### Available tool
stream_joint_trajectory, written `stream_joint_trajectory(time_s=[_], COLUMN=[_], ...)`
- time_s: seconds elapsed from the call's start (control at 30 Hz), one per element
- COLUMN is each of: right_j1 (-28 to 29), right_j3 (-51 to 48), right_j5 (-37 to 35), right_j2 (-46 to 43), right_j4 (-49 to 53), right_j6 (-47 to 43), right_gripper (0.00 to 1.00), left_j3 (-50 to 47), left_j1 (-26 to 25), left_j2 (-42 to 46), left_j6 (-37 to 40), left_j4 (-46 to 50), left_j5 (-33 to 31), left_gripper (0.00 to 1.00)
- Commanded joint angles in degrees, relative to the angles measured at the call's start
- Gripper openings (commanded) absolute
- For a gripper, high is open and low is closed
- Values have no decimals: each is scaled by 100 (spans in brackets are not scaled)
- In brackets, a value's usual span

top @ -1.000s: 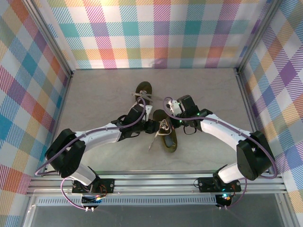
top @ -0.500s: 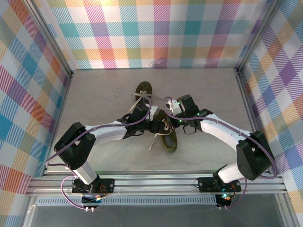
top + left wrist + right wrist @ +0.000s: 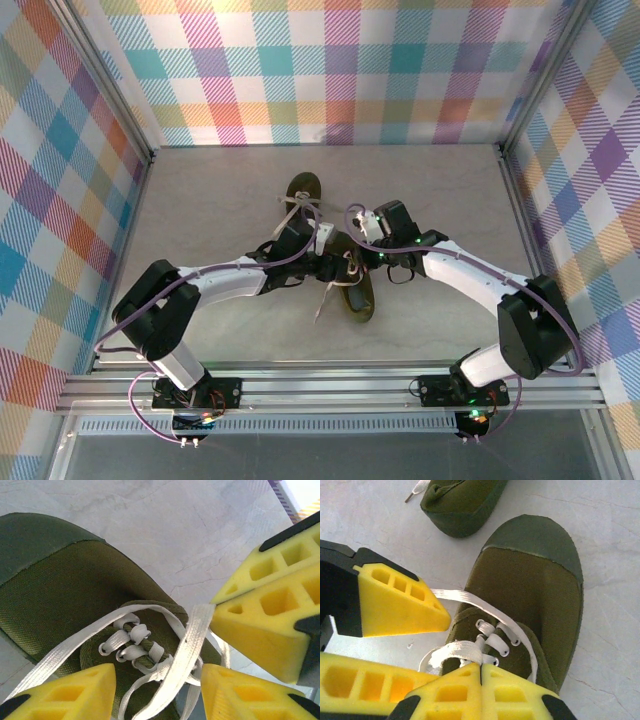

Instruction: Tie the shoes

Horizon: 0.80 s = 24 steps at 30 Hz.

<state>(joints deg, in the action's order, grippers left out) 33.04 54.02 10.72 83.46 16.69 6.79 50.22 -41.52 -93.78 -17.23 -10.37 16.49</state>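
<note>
Centring the half-open left gripper (image 3: 156, 692) on the flat lace strand (image 3: 187, 640) of the olive shoe (image 3: 70, 595) matters while the right gripper (image 3: 481, 672) pinches the bunched lace (image 3: 451, 655).

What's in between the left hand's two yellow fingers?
In the left wrist view, a white lace of the green shoe runs between those fingers.

My left gripper (image 3: 157, 670) and right gripper (image 3: 481, 666) crowd the tabletop's middle, over the nearer dark olive canvas shoe (image 3: 358, 295). My left jaws stand spread. A flat pale lace (image 3: 187, 645) runs through their gap to my right gripper, which pinches it. Its yellow foam fingers (image 3: 260, 625) block my left gripper's right side. The second olive shoe (image 3: 303, 190) lies just beyond. The pale marbled tabletop (image 3: 200, 200) is bare toward its left, right and far edges.
</note>
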Motion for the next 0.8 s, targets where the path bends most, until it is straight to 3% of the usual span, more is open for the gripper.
stream_joint_trajectory(time_s=[0.0,0.03,0.23,0.33,0.43,0.5,0.77], right_j1=[10,10,11,-37,-108,-131,-140], right_j3=[56,52,-59,-244,-475,-562,-721], right_j5=[280,269,177,161,290,434,753], right_j2=[51,52,-48,-174,-307,-339,-116], right_j4=[-94,-103,-218,-402,-722,-868,-1301], right_j6=[40,54,87,217,370,441,860], right_gripper=[0,0,0,4,35,44,45], left_j3=[205,223,248,246,245,234,188], left_j1=[26,21,39,81,109,118,186], left_j2=[-162,-190,-254,-246,-264,-270,-269], left_j6=[120,124,81,2,-75,-137,-300], left_j4=[-158,-158,-46,23,52,53,150], left_j5=[-6,-6,-302,-458,-568,-668,-967], left_gripper=[44,42,0,0,0,0,0])
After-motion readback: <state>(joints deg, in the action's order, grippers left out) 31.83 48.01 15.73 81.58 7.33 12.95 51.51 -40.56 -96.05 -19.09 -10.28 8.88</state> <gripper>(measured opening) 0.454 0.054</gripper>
